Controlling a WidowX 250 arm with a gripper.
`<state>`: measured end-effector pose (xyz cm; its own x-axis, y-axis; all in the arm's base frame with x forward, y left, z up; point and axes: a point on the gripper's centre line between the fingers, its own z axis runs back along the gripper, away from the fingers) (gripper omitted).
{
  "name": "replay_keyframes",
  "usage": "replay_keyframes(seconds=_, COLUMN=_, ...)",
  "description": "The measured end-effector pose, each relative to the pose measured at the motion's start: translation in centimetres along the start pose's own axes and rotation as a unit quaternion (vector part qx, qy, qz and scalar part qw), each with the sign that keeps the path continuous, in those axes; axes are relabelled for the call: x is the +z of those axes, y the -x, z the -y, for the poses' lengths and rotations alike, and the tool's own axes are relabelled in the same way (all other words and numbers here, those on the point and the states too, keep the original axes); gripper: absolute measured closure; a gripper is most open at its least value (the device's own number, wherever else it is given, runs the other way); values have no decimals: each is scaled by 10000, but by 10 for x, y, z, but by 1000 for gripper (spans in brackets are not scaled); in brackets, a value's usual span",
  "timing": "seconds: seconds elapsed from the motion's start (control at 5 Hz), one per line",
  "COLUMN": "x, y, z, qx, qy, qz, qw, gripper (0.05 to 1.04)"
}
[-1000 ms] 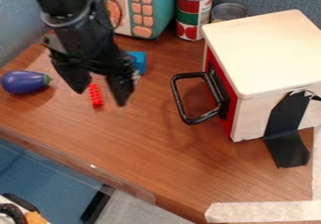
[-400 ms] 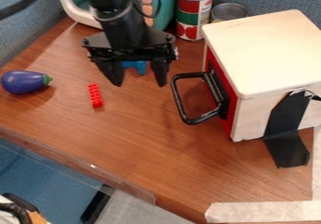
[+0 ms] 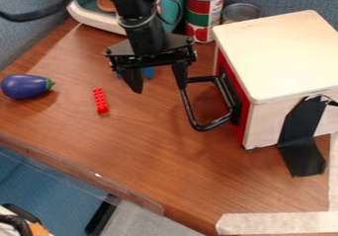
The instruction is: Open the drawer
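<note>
- Overhead, the claw (image 3: pixel 159 85) hangs over the table (image 3: pixel 151 156), its two fingers spread apart, pointing down.
- One fingertip meets the upper corner of the black handle (image 3: pixel 190 110) in the view; whether they touch, I cannot tell.
- The drawer (image 3: pixel 243 131), red-fronted, sits in the pale wooden box (image 3: pixel 277 57) at the right, its handle sticking out toward the claw.
- Black tape (image 3: pixel 300 148) runs down the box's near side onto the table.
- A purple eggplant (image 3: pixel 25 86) lies at the left, a red brick (image 3: pixel 100 100) near it.
- Two cans (image 3: pixel 203 13) stand behind the box.
</note>
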<state>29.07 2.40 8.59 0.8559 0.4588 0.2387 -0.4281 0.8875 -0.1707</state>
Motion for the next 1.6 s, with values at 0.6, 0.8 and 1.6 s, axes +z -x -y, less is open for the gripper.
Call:
replay_keyframes(seconds=0.6, x=-40, y=2, z=27, qx=642, qy=187, qz=-286, qw=9974, gripper=84)
replay_keyframes(seconds=0.8, x=-41, y=2, z=39, qx=606, qy=239, qz=-213, qw=9976, gripper=84)
replay_keyframes(seconds=1.6, x=-69, y=18, z=18, qx=468, qy=-330, qz=-425, qw=9975, gripper=723)
